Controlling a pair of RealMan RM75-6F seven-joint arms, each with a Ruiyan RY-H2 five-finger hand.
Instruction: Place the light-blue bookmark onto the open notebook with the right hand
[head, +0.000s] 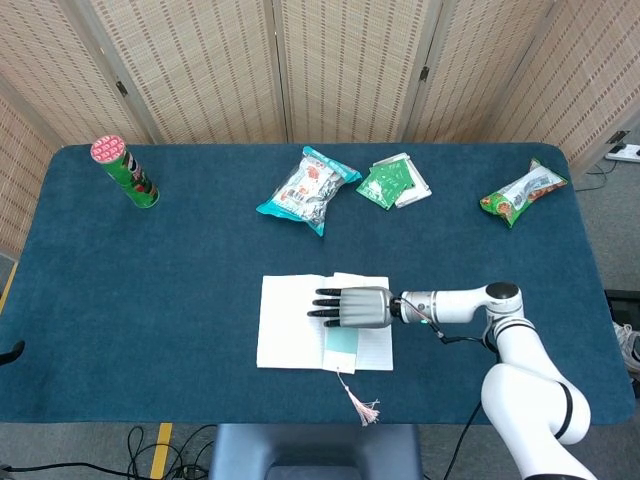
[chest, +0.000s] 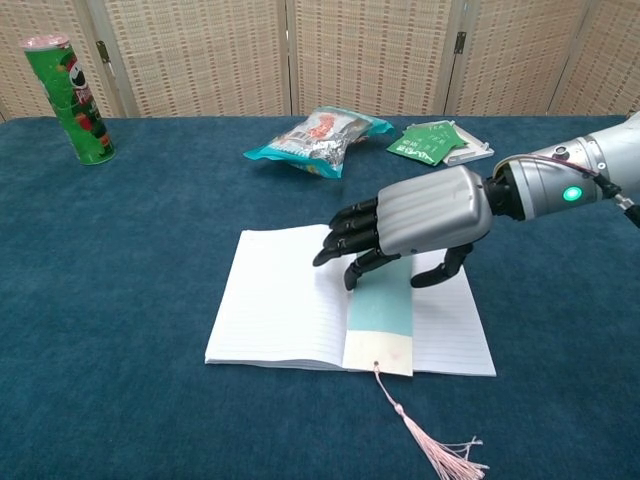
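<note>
An open white lined notebook (head: 290, 320) (chest: 280, 300) lies at the table's front middle. The light-blue bookmark (head: 343, 348) (chest: 380, 320) lies lengthwise on the notebook's right page, close to the spine. Its cream lower end hangs over the front edge, and its pink tassel (head: 362, 405) (chest: 440, 455) trails on the blue cloth. My right hand (head: 355, 307) (chest: 420, 215) hovers palm down over the notebook, with its fingertips on the bookmark's upper end, holding it. How the bookmark's top is held is hidden under the fingers. Only a black fingertip of my left hand shows, at the left edge.
A green cylindrical can (head: 125, 172) (chest: 70, 95) stands at the back left. A teal snack bag (head: 308, 188) (chest: 318, 130) and green packets (head: 393, 182) (chest: 435, 142) lie behind the notebook. Another green snack bag (head: 522, 192) lies back right. Woven screens stand behind the table.
</note>
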